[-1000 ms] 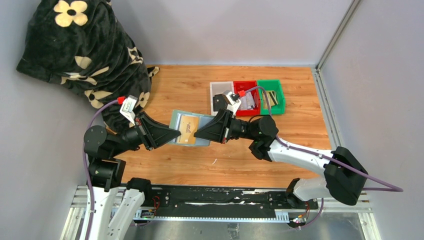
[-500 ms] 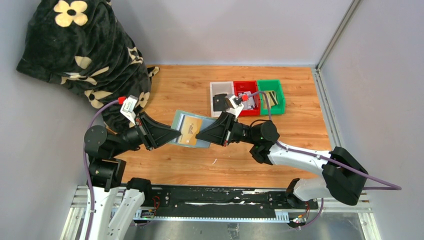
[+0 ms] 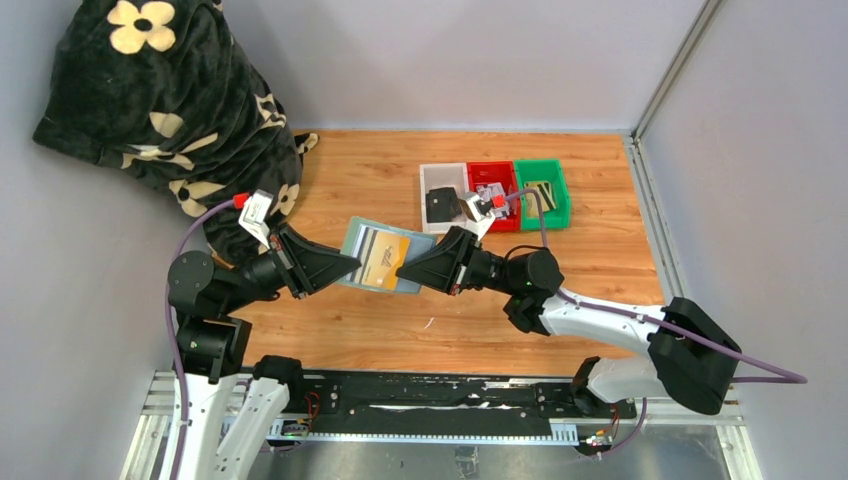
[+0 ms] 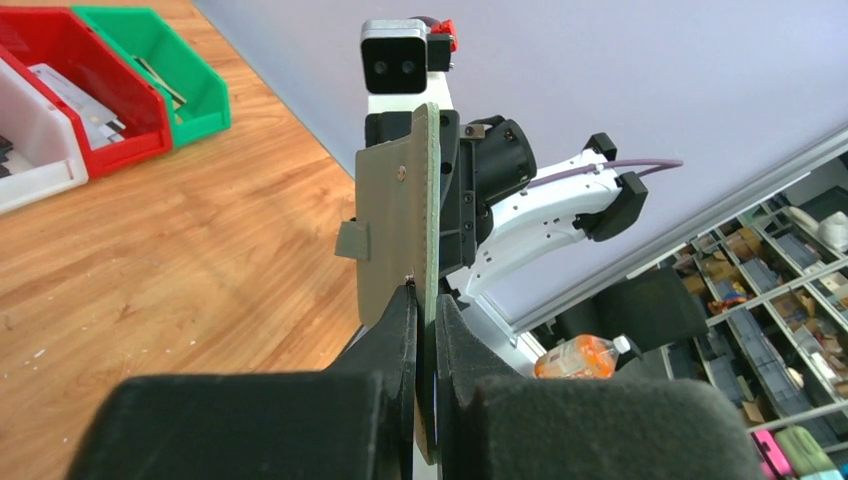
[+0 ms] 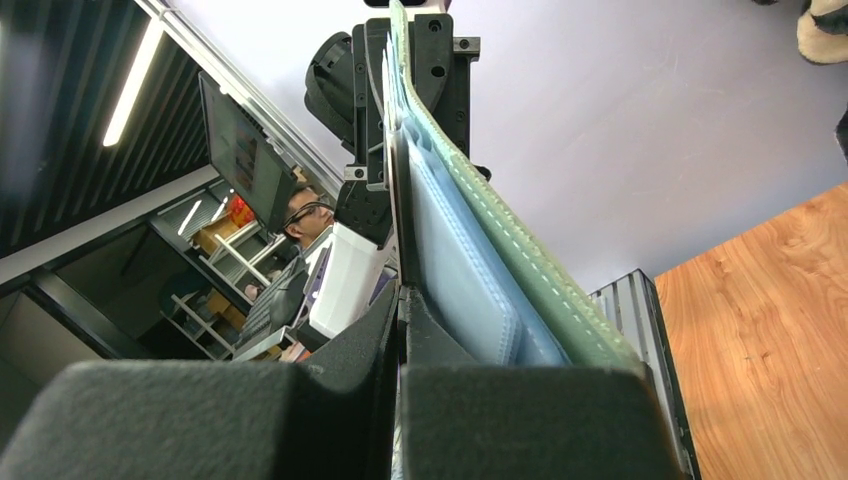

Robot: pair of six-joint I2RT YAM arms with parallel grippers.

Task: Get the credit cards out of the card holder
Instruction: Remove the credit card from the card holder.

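My left gripper [image 3: 350,266] is clamped on the 9 o'clock edge of the card holder [image 4: 395,230], held above the table [image 3: 370,170]. 1 tan-gold card [image 3: 385,258] lies across it, its 3 o'clock end pinched tight in my right gripper [image 3: 402,271].

A white bin [image 3: 443,168], red bin [image 3: 492,166] and green bin [image 3: 560,195] are ranged side by side near the wooden table's [image 3: 400,330] far edge, and a flowered blanket [image 3: 170,100] is heaped at its far-left corner.
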